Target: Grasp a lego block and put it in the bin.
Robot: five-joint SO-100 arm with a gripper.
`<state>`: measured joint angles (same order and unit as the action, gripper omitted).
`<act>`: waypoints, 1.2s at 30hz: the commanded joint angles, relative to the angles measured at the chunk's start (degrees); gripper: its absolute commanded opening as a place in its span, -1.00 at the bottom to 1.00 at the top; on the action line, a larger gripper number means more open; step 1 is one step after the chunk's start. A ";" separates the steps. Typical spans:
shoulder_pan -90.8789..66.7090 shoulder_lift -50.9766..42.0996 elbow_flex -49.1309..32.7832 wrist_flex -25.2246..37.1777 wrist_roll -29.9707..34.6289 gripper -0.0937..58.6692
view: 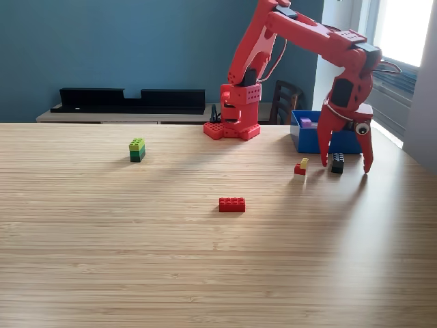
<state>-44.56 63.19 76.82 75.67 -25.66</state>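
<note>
My red gripper [347, 167] hangs open at the exterior view's right, its two fingers straddling a small black lego block [337, 162] on the table. Nothing is held. Just behind it stands the blue bin [306, 139], with a purple block [305, 122] inside. A red-and-yellow block [301, 167] lies to the left of the black one. A flat red block [232, 203] rests near the table's middle. A green stacked block [137, 149] sits far to the left.
The arm's red base [235, 113] is bolted at the table's far edge. Behind it stand a dark chair [284, 100] and a long black tray [130, 100] on a sideboard. The table's right edge runs close past the gripper.
</note>
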 commanded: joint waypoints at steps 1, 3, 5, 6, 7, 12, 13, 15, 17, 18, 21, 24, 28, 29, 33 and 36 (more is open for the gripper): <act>-1.32 -4.04 -5.45 0.18 1.93 -0.03; -1.32 -4.75 -6.42 0.26 2.99 -0.40; -1.23 -5.45 -7.82 0.26 4.48 -0.93; -1.05 -5.54 -8.44 0.26 5.01 -0.99; -0.97 -5.54 -8.88 0.53 5.19 -0.99; -0.35 -5.54 -16.00 7.65 6.24 -0.99; -0.18 -5.45 -17.40 9.05 6.33 -0.99; 0.00 -5.45 -19.25 10.99 6.24 -0.99; -0.09 -5.36 -21.27 12.92 6.06 -0.99; 0.00 -5.27 -22.94 14.41 5.89 -0.99; 0.79 -5.10 -34.28 22.15 5.89 -1.00; 0.44 -4.48 -40.61 25.93 6.24 -1.00; -2.64 1.05 -35.68 25.75 6.68 -1.00; -3.69 2.90 -33.66 25.75 6.77 -1.00; -9.32 9.76 -26.37 25.75 7.29 -1.00; -14.41 14.59 -22.41 25.75 8.09 -1.00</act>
<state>-53.61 65.48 52.38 99.14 -18.19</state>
